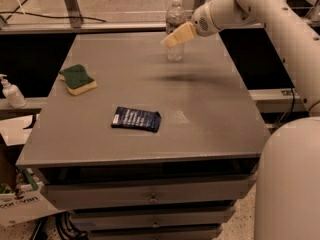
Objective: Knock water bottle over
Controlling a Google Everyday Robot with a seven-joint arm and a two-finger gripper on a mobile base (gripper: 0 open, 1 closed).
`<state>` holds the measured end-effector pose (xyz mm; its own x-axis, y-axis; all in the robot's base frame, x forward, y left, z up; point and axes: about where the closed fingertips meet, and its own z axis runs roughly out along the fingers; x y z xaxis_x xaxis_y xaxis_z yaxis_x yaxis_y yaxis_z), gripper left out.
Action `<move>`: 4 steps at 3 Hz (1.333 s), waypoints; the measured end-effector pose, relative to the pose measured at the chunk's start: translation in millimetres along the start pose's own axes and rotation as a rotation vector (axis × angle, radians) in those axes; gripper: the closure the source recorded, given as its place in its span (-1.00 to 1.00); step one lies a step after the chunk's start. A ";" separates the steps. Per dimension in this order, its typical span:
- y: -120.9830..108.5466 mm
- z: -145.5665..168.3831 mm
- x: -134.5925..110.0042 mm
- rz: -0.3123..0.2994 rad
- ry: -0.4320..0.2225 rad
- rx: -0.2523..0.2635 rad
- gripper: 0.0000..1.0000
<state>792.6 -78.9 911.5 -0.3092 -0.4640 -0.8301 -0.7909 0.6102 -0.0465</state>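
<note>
The grey table (210,119) fills most of the view, a flat top above a stack of drawers (150,198) with small round knobs. The robot's white arm (280,31) comes in from the upper right and reaches leftward over the far end of the top, with its rounded white base (292,184) bulking large at the lower right. The water bottle (174,17) stands upright near the far edge of the table, a little right of the middle, its white cap on and its clear lower body showing below the tool. The gripper (169,40), pale tan, hangs above the tabletop right at the bottle, crossing in front of its middle part and pointing down and to the left; whether it touches the bottle I cannot tell, nor whether it is parted or closed. A green-topped yellow sponge (78,79) lies near the left edge. A flat dark blue packet (136,119) lies toward the front, left of centre, well apart from the bottle. Off the table at the far left, a small white pump-top dispenser (11,92) stands on a lower ledge.
</note>
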 end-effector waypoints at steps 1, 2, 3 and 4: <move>11.6 23.2 -7.3 0.063 -0.071 -0.104 -1.00; 16.4 28.8 -17.8 0.092 -0.134 -0.167 -1.00; 22.0 15.0 -23.3 0.102 -0.185 -0.218 -1.00; 29.1 -4.9 -19.0 0.100 -0.206 -0.257 -1.00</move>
<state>772.9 -55.5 928.7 -0.2997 -0.2541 -0.9196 -0.8773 0.4522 0.1610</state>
